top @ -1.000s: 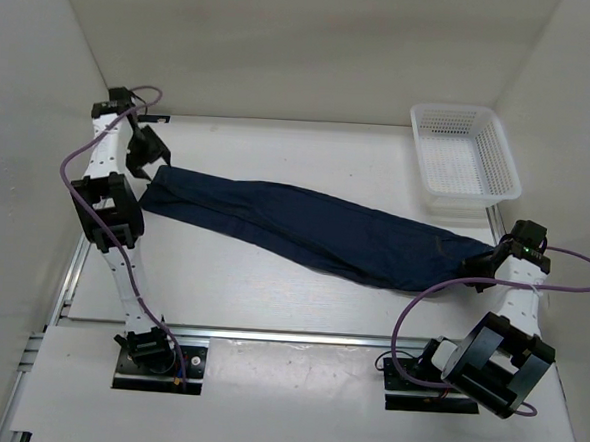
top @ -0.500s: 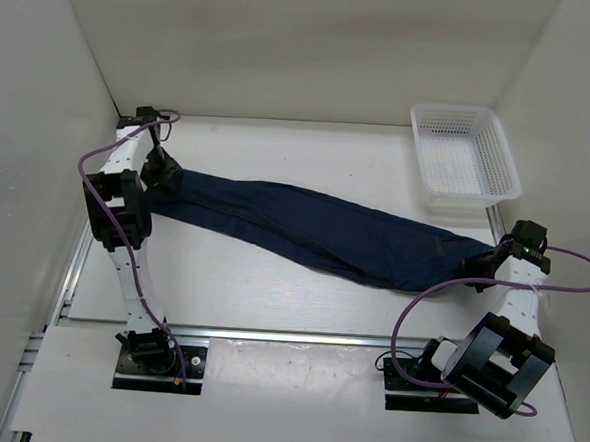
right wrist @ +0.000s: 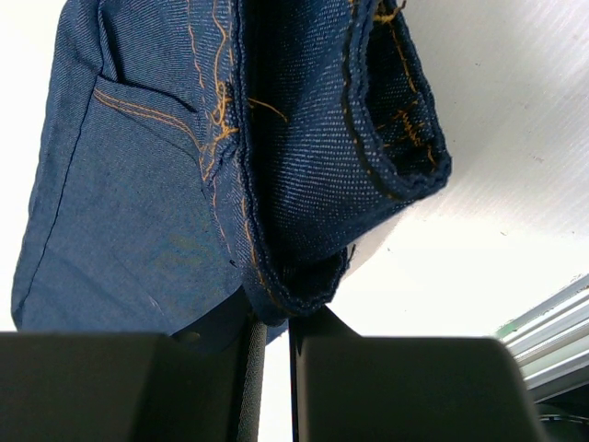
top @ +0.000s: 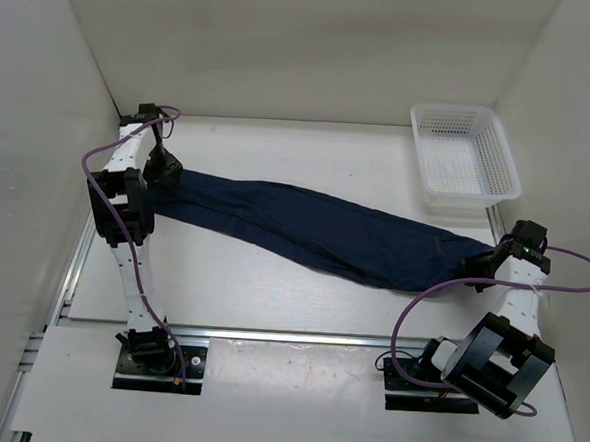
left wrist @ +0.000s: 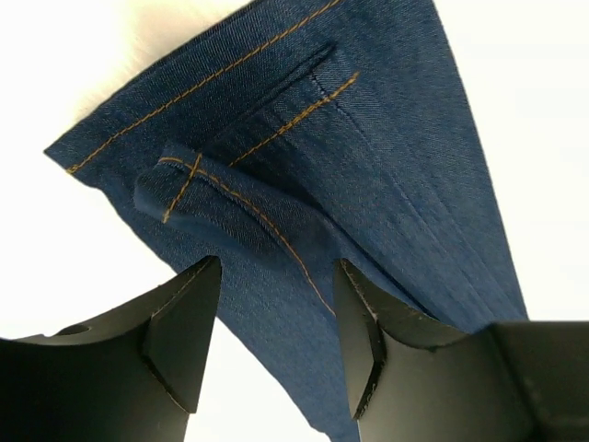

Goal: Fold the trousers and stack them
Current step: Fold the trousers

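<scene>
Near, lower right: right gripper [top: 487,261], jaws pinched shut on the waist end of the trousers [top: 315,227]. Trousers stretched over the desk [top: 251,288], long axis running to upper left. There, left gripper [left wrist: 276,276], jaws apart astride the hem, not yet gripping.

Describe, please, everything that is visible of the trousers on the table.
The trousers are dark navy denim with orange-brown stitching. They lie stretched in a long narrow band, slanting across the table from far left to near right. The right gripper is shut on the end with the pocket seams, where the thick edge bunches. At the other end a stitched edge is folded over, and the left gripper stands open astride the cloth.
</scene>
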`<state>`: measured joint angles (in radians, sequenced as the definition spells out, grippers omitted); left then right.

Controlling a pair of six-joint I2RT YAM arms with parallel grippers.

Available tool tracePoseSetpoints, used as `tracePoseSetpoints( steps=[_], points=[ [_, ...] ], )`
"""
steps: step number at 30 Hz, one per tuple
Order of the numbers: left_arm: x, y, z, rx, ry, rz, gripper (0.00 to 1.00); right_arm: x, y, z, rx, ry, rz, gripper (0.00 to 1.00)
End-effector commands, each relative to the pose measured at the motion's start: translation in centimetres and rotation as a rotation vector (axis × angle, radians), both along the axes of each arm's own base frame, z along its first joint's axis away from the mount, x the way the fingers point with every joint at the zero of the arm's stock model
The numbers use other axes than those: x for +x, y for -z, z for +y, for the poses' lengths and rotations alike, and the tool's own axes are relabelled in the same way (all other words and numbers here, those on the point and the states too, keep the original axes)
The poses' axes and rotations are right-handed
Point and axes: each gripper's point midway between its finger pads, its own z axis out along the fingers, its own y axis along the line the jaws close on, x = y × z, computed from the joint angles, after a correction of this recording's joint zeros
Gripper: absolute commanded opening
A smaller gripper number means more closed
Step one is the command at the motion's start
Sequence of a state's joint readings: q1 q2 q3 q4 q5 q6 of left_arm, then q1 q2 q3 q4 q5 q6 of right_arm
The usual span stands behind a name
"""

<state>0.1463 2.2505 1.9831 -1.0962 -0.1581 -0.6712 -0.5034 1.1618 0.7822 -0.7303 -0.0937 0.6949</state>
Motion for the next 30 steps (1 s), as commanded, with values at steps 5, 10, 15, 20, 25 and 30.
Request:
tracePoseSetpoints(
  steps=[5, 10, 15, 20, 25, 30],
  points=[
    [0.3, 0.4, -0.3, -0.007, 0.006, 0.007, 0.53, 0.5, -0.6, 0.4, 0.003, -0.032, -0.043, 0.00],
    [0.7, 0.2, -0.4, -0.015, 0.008, -0.005, 0.10, 0.5, -0.6, 0.4, 0.003, -0.032, -0.043, 0.00],
    [1.3, -1.3, 0.0, 0.009, 0.003, -0.034, 0.10, 0.5, -0.6, 0.4, 0.003, -0.032, -0.043, 0.00],
    [1.6, -5.4, 0.4, 0.041, -0.003, -0.121, 0.10, 0.5, -0.6, 0.4, 0.003, -0.032, -0.043, 0.00],
    [5.8, -10.9, -0.6, -0.001, 0.088, -0.321, 0.10, 0.5, -0.4, 0.6, 0.015, -0.035, -0.039, 0.00],
    [9.5, -17.8, -2.8, -0.038, 0.187, -0.512, 0.10, 0.7, -0.7, 0.3, 0.003, -0.032, -0.042, 0.00]
  ],
)
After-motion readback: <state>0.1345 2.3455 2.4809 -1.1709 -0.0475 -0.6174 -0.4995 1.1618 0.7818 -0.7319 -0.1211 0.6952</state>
